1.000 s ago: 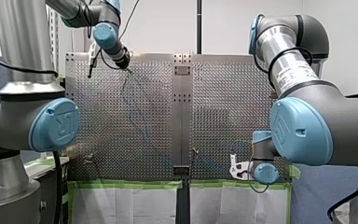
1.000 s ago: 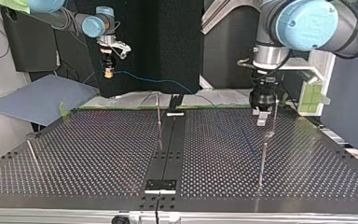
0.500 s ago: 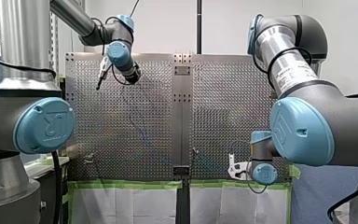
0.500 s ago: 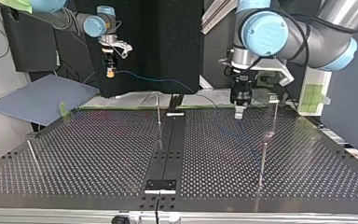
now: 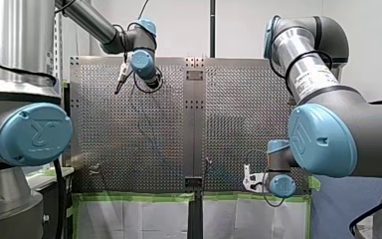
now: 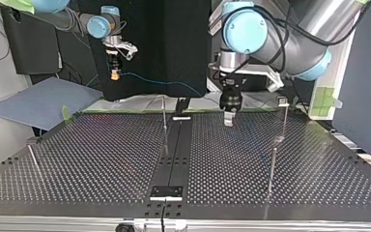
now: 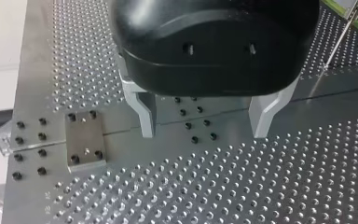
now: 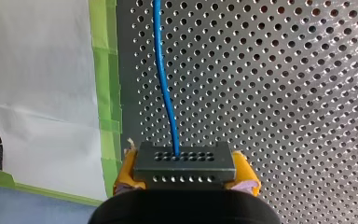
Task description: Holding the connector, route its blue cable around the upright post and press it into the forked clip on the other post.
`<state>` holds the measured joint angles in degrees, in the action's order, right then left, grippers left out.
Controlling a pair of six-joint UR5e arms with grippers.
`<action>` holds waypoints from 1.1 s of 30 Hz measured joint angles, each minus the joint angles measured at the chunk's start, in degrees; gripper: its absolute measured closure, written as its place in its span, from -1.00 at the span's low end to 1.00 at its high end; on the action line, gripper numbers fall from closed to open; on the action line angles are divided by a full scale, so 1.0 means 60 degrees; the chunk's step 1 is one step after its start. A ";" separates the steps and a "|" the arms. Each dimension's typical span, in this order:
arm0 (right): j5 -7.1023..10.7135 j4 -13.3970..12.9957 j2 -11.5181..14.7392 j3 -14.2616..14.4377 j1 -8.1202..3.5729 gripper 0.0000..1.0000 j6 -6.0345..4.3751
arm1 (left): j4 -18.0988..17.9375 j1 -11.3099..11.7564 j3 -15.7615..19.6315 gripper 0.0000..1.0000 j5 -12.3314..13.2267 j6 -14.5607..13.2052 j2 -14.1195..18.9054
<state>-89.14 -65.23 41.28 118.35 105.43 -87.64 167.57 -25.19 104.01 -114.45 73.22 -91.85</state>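
Blue cable (image 8: 165, 88) runs ahead from the connector (image 8: 185, 158) pinched between my right gripper's (image 8: 185, 175) yellow pads (image 8: 126, 175) at the table's (image 8: 284, 93) taped edge; my left gripper (image 7: 204, 133) hangs wide open, empty, well apart

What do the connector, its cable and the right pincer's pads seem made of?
Connector: dark grey, matte, likely moulded plastic, with rows of small holes. Cable: smooth blue sheath, probably plastic insulation. Pads of my right pincer: yellow, frayed edges, possibly rubber or foam.
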 joint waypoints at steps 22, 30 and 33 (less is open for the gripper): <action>0.0100 0.0001 -0.0057 -0.0001 -0.0051 1.00 -0.0016 | -0.1710 -0.0017 -0.0007 -0.98 -0.1709 -0.1708 -0.0453; 0.0118 -0.0001 -0.0076 0.0000 -0.0059 1.00 -0.0017 | -0.2388 0.0068 -0.0326 -0.98 -0.2388 -0.2387 -0.1042; 0.0118 0.0000 -0.0083 -0.0001 -0.0066 1.00 -0.0017 | -0.2598 0.0100 -0.0474 -0.98 -0.2596 -0.2597 -0.1251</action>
<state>-88.43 -65.23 40.78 118.34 105.04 -87.74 151.98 -24.59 101.16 -130.02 57.64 -99.36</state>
